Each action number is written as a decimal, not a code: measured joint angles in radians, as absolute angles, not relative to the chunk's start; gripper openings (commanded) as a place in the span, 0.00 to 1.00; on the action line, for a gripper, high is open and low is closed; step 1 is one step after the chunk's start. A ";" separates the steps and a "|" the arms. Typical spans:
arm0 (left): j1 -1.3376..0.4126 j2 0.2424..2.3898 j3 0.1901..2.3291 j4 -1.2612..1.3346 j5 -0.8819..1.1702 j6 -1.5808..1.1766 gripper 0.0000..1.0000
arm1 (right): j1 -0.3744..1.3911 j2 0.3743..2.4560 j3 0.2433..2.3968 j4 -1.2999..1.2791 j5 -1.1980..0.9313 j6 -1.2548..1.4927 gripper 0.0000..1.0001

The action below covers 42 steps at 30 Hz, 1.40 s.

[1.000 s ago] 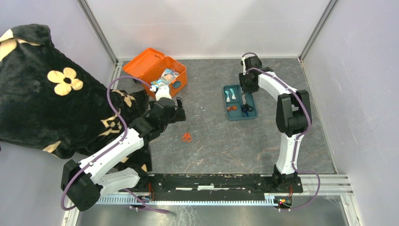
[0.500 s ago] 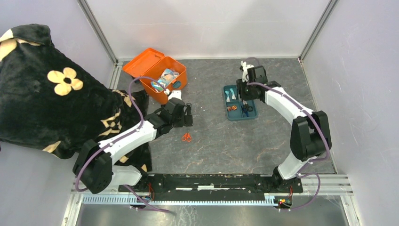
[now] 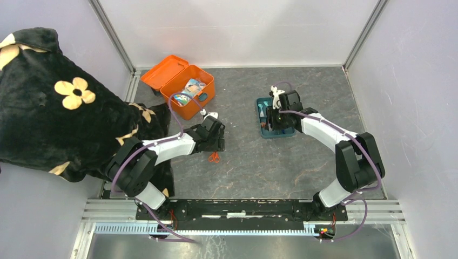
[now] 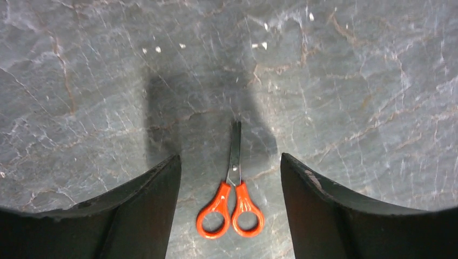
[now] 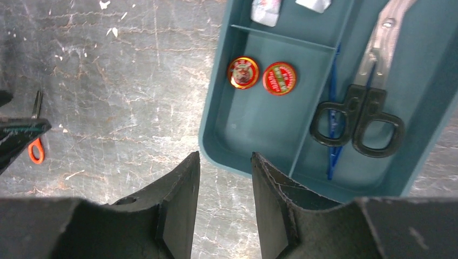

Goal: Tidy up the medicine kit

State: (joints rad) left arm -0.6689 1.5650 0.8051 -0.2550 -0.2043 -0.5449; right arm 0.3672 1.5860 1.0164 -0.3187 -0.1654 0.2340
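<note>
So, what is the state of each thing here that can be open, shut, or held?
medicine kit: lid open, items inside.
orange scissors: blades shut, flat on the table, not gripped.
black scissors: blades shut, lying in the teal tray.
left gripper: open, aimed at the orange scissors.
right gripper: open, holding nothing.

Left fingers [image 4: 146,210] spread wide and empty; right fingers [image 5: 175,210] narrowly parted, empty.
</note>
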 measured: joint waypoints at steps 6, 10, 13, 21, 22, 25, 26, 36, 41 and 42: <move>-0.674 1.609 0.830 -0.202 -0.203 -0.541 0.56 | 0.403 1.578 0.987 -0.300 -0.177 0.239 0.45; -0.693 1.626 0.842 -0.188 -0.207 -0.540 0.52 | 0.405 1.559 0.983 -0.299 -0.178 0.239 0.45; -0.723 1.630 0.851 -0.207 -0.228 -0.541 0.52 | 0.405 1.545 0.983 -0.298 -0.173 0.238 0.45; -0.804 1.641 0.877 -0.316 -0.331 -0.543 0.61 | 0.405 1.534 0.983 -0.295 -0.164 0.238 0.45; -0.806 1.640 0.877 -0.320 -0.336 -0.548 0.59 | 0.405 1.534 0.983 -0.295 -0.163 0.238 0.45; -0.807 1.636 0.877 -0.339 -0.339 -0.562 0.52 | 0.405 1.534 0.983 -0.294 -0.164 0.238 0.45; -0.807 1.635 0.877 -0.342 -0.339 -0.564 0.51 | 0.405 1.534 0.983 -0.293 -0.164 0.238 0.45; -0.811 1.659 0.910 -0.361 -0.312 -0.565 0.22 | 0.405 1.528 0.970 -0.293 -0.163 0.238 0.45; -0.818 1.710 0.971 -0.365 -0.283 -0.564 0.12 | 0.405 1.487 0.946 -0.293 -0.138 0.238 0.45; -0.821 1.725 0.990 -0.366 -0.275 -0.564 0.10 | 0.405 1.480 0.945 -0.293 -0.133 0.238 0.45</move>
State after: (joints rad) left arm -0.8207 1.7252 0.9901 -0.3656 -0.2749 -0.5640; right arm 0.4053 1.4799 0.9455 -0.2932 -0.1326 0.2382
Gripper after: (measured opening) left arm 0.149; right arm 0.454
